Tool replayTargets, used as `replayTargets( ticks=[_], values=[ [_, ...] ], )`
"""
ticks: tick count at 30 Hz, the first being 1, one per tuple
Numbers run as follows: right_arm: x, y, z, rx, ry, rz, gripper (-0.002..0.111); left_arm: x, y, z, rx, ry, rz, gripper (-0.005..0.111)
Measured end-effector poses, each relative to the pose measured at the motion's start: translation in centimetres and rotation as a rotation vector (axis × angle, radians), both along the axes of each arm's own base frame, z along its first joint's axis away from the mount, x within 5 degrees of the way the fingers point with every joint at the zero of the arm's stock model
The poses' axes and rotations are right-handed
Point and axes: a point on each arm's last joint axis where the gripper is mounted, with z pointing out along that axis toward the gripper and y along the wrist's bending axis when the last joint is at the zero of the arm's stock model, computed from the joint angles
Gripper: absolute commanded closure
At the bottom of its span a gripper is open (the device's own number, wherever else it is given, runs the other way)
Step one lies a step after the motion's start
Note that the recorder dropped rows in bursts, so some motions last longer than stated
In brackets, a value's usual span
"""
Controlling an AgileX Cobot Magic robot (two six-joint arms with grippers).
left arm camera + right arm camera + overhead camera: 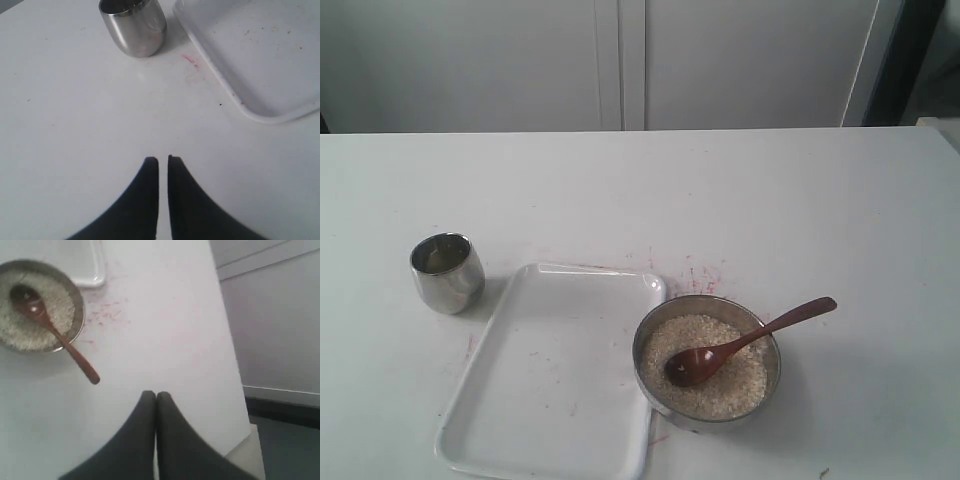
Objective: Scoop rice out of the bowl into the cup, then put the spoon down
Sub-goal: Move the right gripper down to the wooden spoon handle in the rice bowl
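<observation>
Inspecting from the left hand outward: its two dark fingers are drawn together with only a hairline slit between the tips, and they pinch nothing. The hand hangs over bare white surface. Ahead of it stands one cup, upright, shiny steel, barrel-shaped; what it contains cannot be made out. Just beside the cup, not touching it, lies one white rectangular tray carrying a few dark specks. Faint pink smudges mark the surface between cup and tray.

The right hand has its fingers pressed together, tips meeting, and grips nothing. It hangs above the surface near the edge. Ahead of it sits one bowl, wide and shallow, steel, filled with rice. One spoon, dark reddish-brown wood, rests with its oval end on the rice; its handle leans across the rim and juts beyond the bowl, clear of the hand. More pink streaks speckle the surface next to the bowl.

In the exterior view the bowl stands by the tray's right side; whether they touch cannot be told. The cup stands left of the tray, well apart from the bowl. Neither hand shows in that view.
</observation>
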Motion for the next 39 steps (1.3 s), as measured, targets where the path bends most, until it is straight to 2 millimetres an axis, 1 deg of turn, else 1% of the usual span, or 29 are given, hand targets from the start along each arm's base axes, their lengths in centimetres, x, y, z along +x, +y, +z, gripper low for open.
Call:
replayTargets(
  ticks=[1,2,3,4,5,6,9,15,17,22,30,35,39],
  values=[
    [0.7,0.2,-0.8,-0.047,0.025,0.027,0.108,0.0,0.0,0.0,0.000,0.000,0.000,0.092],
    [1.6,0.6,-2.3,-0.117,0.074,0.066,0.108,0.0,0.0,0.0,0.000,0.000,0.000,0.092],
    [2.1,0.7,-3.0,-0.151,0.100,0.086,0.108,0.0,0.0,0.0,0.000,0.000,0.000,0.092],
    [3.0,1.1,-4.4,-0.205,0.148,0.123,0.108,0.0,0.0,0.0,0.000,0.000,0.000,0.092],
    [3.5,1.3,-5.1,-0.228,0.174,0.138,0.108,0.0,0.0,0.0,0.000,0.000,0.000,0.092],
    [4.2,1.6,-6.3,-0.260,0.217,0.162,0.108,0.0,0.0,0.0,0.000,0.000,0.000,0.092],
    [5.9,2.3,-8.6,-0.314,0.308,0.198,0.108,0.0,0.0,0.0,0.000,0.000,0.000,0.092],
    [8.2,3.4,-11.6,-0.358,0.422,0.214,0.108,0.0,0.0,0.0,0.000,0.000,0.000,0.092],
    [8.9,3.7,-12.5,-0.365,0.442,0.218,0.108,0.0,0.0,0.0,0.000,0.000,0.000,0.092],
    [9.8,4.1,-13.4,-0.365,0.439,0.225,0.108,0.0,0.0,0.0,0.000,0.000,0.000,0.092],
    [10.8,4.5,-15.0,-0.384,0.483,0.231,0.108,0.0,0.0,0.0,0.000,0.000,0.000,0.092],
    [11.3,4.4,-15.7,-0.431,0.489,0.233,0.108,0.0,0.0,0.0,0.000,0.000,0.000,0.092],
    [11.6,4.1,-17.2,-0.485,0.502,0.243,0.106,0.0,0.0,0.0,0.000,0.000,0.000,0.092]
  ],
)
